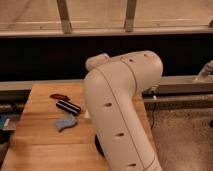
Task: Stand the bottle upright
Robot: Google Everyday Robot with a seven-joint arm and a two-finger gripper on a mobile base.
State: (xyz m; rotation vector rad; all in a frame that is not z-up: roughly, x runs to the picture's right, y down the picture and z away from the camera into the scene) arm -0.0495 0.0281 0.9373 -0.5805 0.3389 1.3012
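My white arm [122, 110] fills the middle of the camera view and rises over the wooden table [40, 145]. The gripper is out of sight, either behind this arm link or outside the frame. No bottle is plainly visible. At the arm's left edge, just right of the black bar, there is a small pale sliver [86, 114], and I cannot tell what it is.
On the table's left half lie a black bar with white stripes [68, 106], a small red object [59, 96] behind it and a flat blue piece [65, 123] in front. A dark wall with a metal rail [185, 82] runs behind the table. Grey floor [185, 135] lies to the right.
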